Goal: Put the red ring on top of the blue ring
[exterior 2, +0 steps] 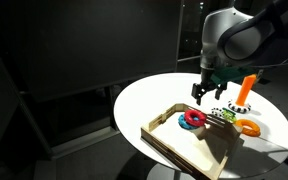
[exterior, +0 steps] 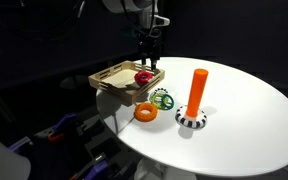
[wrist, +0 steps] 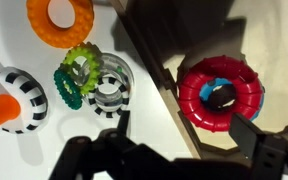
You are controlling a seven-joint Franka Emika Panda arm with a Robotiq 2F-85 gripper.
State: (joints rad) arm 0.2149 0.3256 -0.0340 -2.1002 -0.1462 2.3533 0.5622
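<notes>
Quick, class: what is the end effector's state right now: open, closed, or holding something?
End effector: open, holding nothing, just above the red ring, which lies on the blue ring.

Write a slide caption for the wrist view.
Open gripper above the bright red plastic ring, stacked on the light blue plastic ring in a wooden tray.

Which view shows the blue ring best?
The wrist view: the blue ring shows close up as a band inside the hole of the red ring lying on it. In an exterior view it is only a blue sliver at the red ring's edge; in an exterior view the red ring hides it.
</notes>
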